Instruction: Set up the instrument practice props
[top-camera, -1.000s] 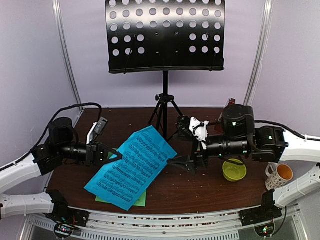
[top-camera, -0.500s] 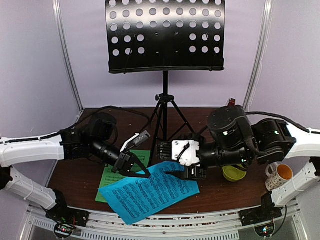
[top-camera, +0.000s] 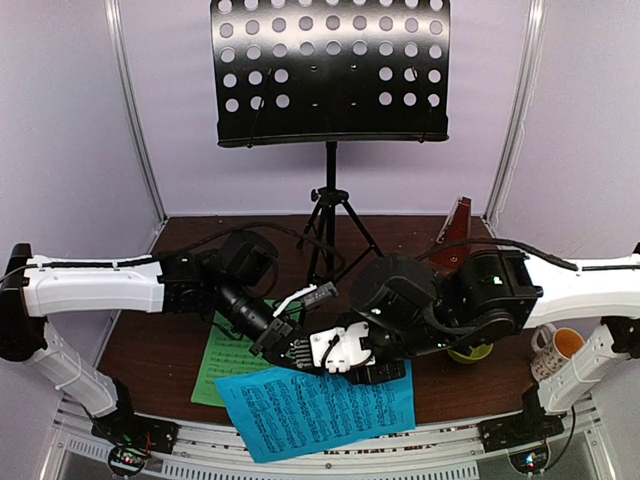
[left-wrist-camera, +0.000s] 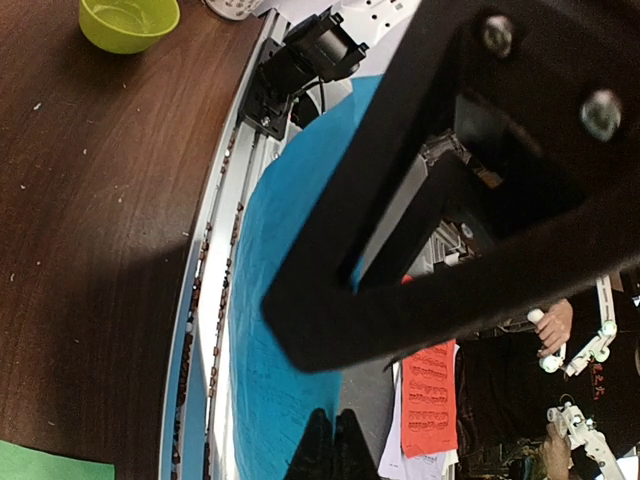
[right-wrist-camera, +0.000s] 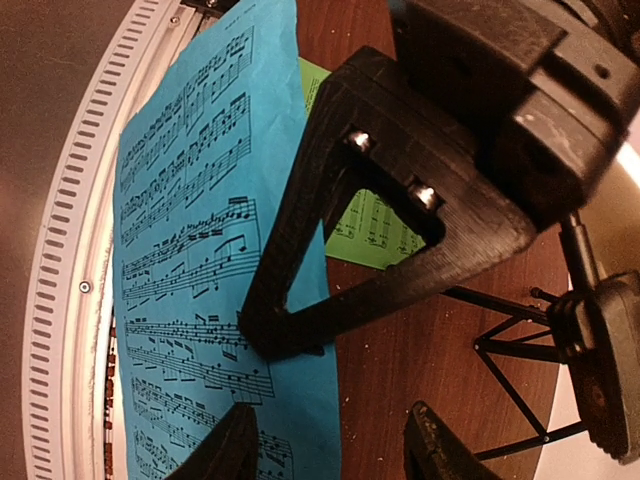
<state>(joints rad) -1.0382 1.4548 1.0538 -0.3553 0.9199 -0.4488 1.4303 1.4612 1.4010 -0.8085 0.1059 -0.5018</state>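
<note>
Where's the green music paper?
Top view: the green sheet lies flat on the table, left of centre, its near corner tucked under the blue sheet.

The white-and-black left arm (top-camera: 100, 285) and right arm (top-camera: 580, 275) crowd front centre above the blue printed music sheet (top-camera: 320, 412). The black tripod music stand (top-camera: 330, 212) blocks back centre; the brown wooden table's (top-camera: 140, 345) left rear seems open.

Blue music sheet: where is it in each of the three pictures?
Top external: the blue sheet lies low in the middle.
Left wrist: the blue sheet runs as a band down the middle.
Right wrist: the blue sheet fills the left half.
Shared landmark: the green sheet next to it.
</note>
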